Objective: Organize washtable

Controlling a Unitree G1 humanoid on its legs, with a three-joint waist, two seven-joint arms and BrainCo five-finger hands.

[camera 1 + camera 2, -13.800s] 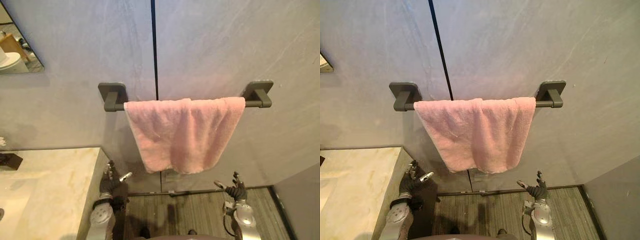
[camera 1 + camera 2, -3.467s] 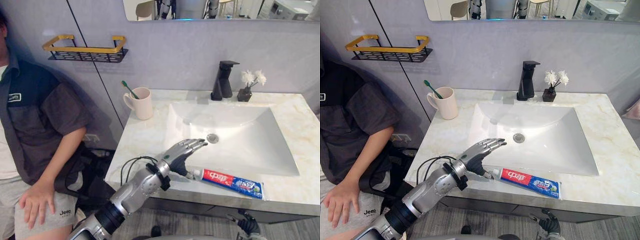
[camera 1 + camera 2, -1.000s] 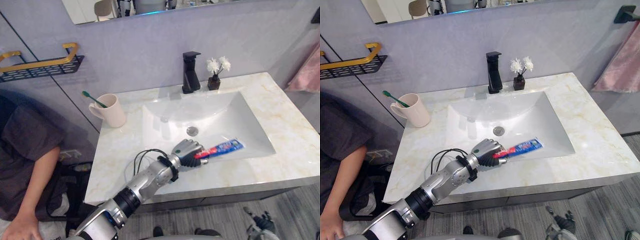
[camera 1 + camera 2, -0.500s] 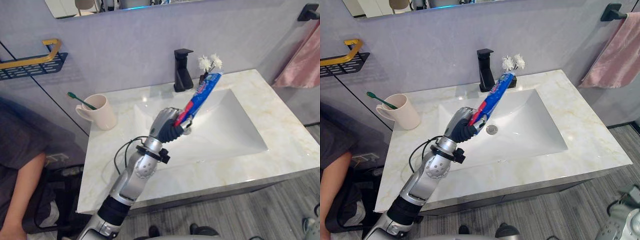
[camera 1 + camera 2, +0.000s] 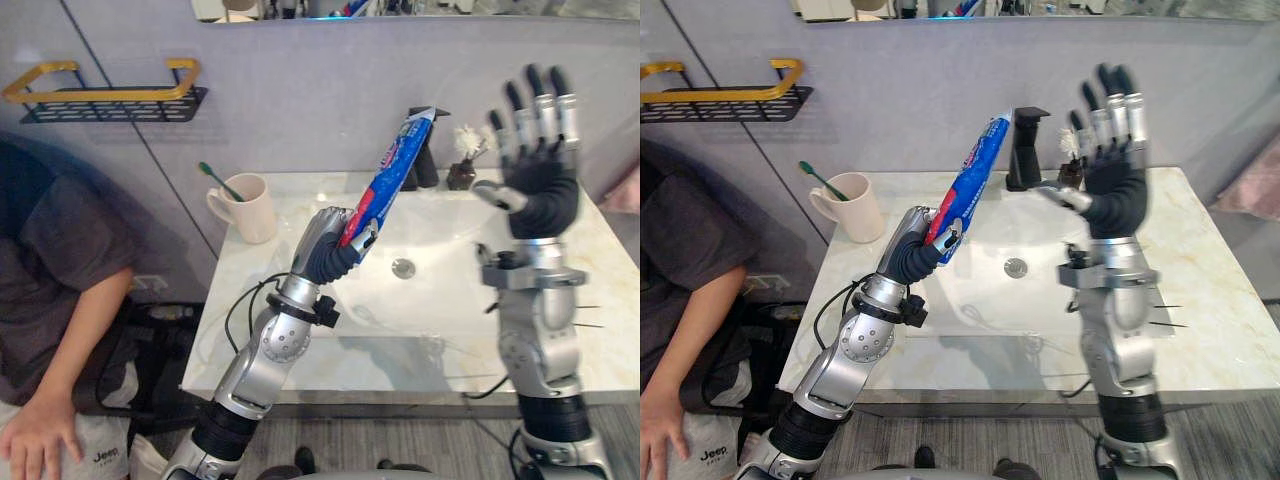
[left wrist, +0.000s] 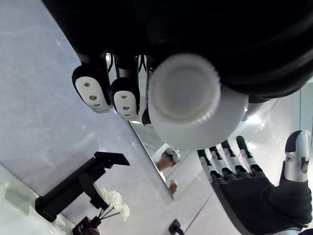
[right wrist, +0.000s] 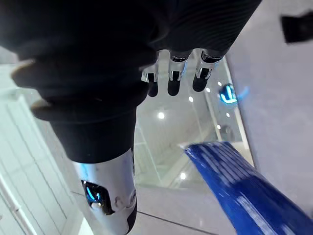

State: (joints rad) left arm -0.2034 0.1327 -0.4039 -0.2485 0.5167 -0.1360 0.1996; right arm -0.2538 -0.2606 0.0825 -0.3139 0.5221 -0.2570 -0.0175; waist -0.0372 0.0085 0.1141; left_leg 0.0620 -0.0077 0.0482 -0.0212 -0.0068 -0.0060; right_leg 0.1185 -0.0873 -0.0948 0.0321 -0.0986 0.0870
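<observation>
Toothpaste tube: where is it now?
The toothpaste tube is mid eye view, held tilted in the left robot hand above the sink, tip by the faucet.

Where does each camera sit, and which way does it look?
Left eye view: head, facing down at the sink; left robot hand grips the toothpaste tube, right robot hand raised open.
Right eye view: beside it, same scene.
Left wrist view: along the left robot hand, past the cap to the tap.
Right wrist view: along its own fingers.
Both wrist views show the tube.
</observation>
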